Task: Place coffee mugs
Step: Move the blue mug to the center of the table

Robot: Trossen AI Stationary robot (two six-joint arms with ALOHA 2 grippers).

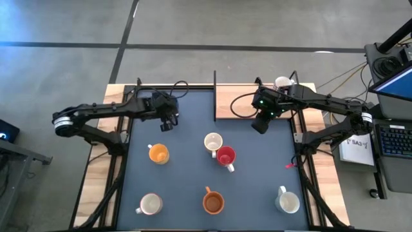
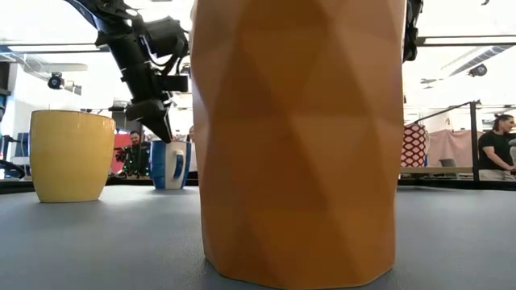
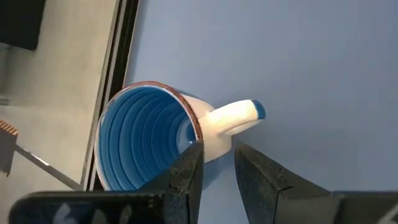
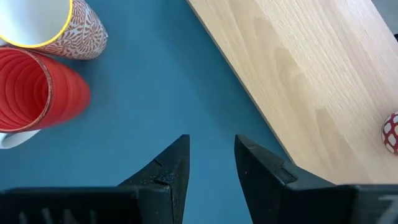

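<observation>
The blue mug (image 3: 149,134) stands upright at the mat's (image 1: 193,187) far left, its handle (image 3: 236,115) pointed toward the mat's middle. The left gripper (image 3: 217,168) is lowered over it, jaws still just above the rim on the handle side. The right gripper (image 4: 211,165) is held parted, empty, above bare mat. 7 mugs are counted on the mat.

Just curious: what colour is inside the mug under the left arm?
Blue, ringed inside the mug; the left wrist view shows it best.
</observation>
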